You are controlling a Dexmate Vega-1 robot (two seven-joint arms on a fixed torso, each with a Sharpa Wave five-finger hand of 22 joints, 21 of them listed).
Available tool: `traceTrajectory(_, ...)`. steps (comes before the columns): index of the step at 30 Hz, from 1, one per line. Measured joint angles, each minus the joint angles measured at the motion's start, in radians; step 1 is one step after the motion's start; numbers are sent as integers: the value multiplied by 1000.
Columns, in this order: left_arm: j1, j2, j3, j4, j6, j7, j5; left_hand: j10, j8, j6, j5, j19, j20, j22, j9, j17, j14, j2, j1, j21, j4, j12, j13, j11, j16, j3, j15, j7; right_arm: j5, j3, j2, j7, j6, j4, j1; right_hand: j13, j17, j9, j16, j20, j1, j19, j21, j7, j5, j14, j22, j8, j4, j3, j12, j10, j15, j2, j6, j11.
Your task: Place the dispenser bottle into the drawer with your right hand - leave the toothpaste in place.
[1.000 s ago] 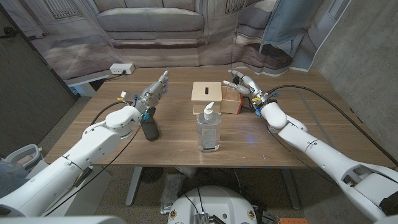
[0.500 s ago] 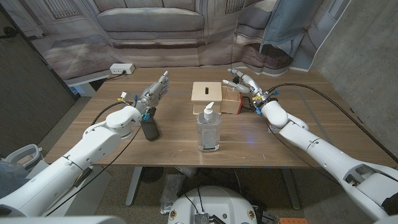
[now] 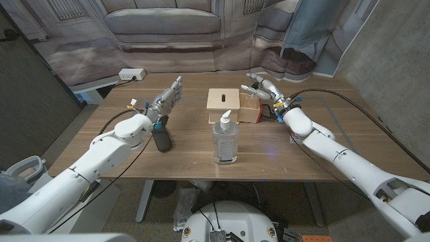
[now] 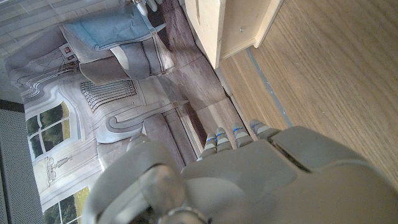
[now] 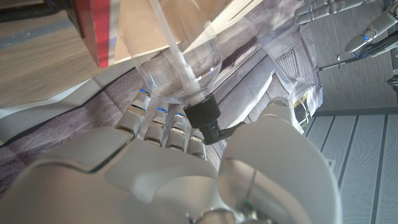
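the counter [image 3: 322,134] was made of brown wood with lines running along it. a clear pump bottle [image 3: 225,139] stood upright near the front edge, in the middle. behind it sat a small light wooden drawer box [image 3: 224,105] with a dark slot on top. its red-fronted drawer stood pulled out to the right. a dark small thing [image 3: 161,140] lay on the left part of the counter, well apart from the bottle; what it was could not be told. at the far left corner sat a white power strip [image 3: 132,74]. thin black cables [image 3: 349,107] ran over the right part of the wood.
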Motion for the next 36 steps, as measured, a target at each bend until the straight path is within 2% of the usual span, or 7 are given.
traceTrajectory(13, -4, 5, 0, -1, -1, -5, 1, 0, 0, 0, 0, 0, 0, 0, 0, 0, 0, 5, 5, 0, -4, 0, 0, 0, 0, -4, 0, 0, 0, 13, -15, 0, -15, -41, -12, 0, 0, 0, 0, 9, -14, 2, 0, -12, 4, 0, 0, 0, 8, -8, 8, 0, 0, 6, -4, 0)
traceTrajectory(15, -4, 6, -1, -3, -1, -6, 1, 0, 0, 0, 0, 0, 0, 0, 0, 0, 0, 5, 5, 0, -4, 0, 0, 0, 0, -4, 0, 0, 0, 15, -17, 0, -17, -48, -14, 0, 0, 0, 0, 9, -14, 2, 0, -15, 5, 0, 0, 8, 8, -8, 8, 0, 0, 6, -7, 0)
traceTrajectory(24, -2, 9, -5, -6, -8, -10, 2, 0, 0, 0, 0, 0, 0, 0, 0, 0, 0, 5, 5, 0, 0, 0, 0, 0, 0, -8, 0, 0, -1, 28, -29, -3, -29, -82, -24, 0, 0, 0, 4, 9, -24, 2, 0, -15, 11, 0, 0, 8, 11, -11, 8, 0, 0, 9, -7, 0)
traceTrajectory(36, 11, 10, -12, -1, -67, -33, 20, 7, 0, 7, 0, 4, -4, 0, 0, 0, 9, 5, 5, 0, 0, 0, 0, 4, 0, -8, -9, 7, -9, 38, -36, -12, -35, -113, -32, 0, 0, 0, 4, 12, -25, -2, 0, -15, 15, 0, 0, 8, 15, -15, 16, 0, 0, 9, -7, 0)
